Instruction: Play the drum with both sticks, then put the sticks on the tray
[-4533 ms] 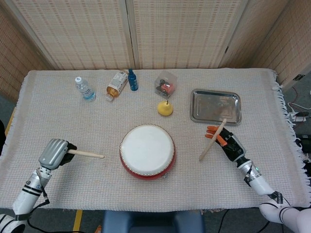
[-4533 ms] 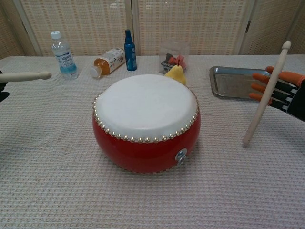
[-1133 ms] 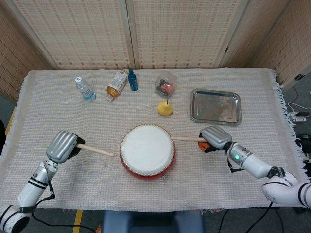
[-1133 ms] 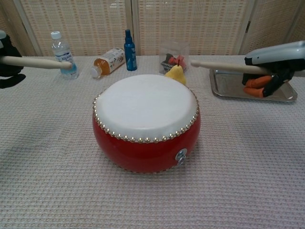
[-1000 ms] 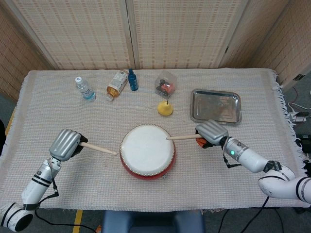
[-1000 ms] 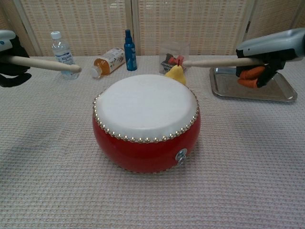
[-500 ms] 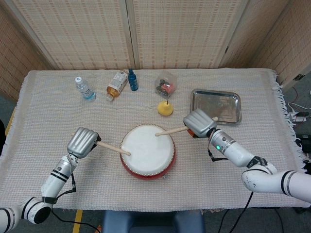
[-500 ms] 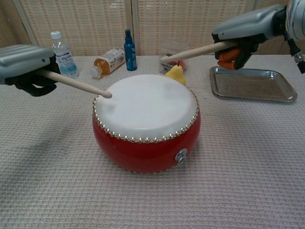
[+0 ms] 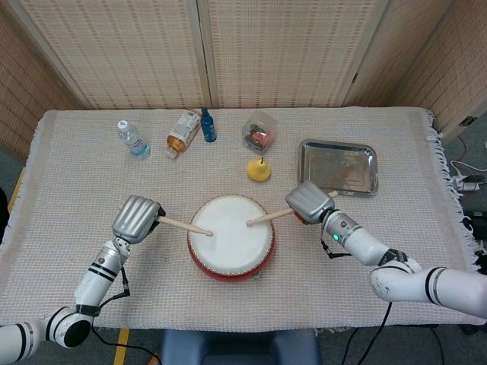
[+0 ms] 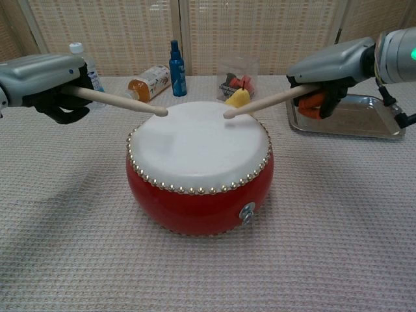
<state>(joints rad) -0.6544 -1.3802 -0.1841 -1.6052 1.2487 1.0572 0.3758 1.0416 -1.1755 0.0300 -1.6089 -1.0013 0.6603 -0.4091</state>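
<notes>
Over the drum (image 9: 230, 236), both sticks (image 9: 185, 226) now closer, tips lowered

1. No bare counter shows between the right hand (image 9: 307, 202) and the tray (image 9: 338, 166) behind it.
2. The pear (image 9: 259, 169) stands beyond the drum (image 9: 230, 237), inward of that hand.
3. Bottles (image 9: 184, 131) stand well beyond the left hand (image 9: 137, 219).

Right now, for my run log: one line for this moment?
phase: drumming | left hand: holds stick | right hand: holds stick | tips over drum | tray: no sticks
</notes>
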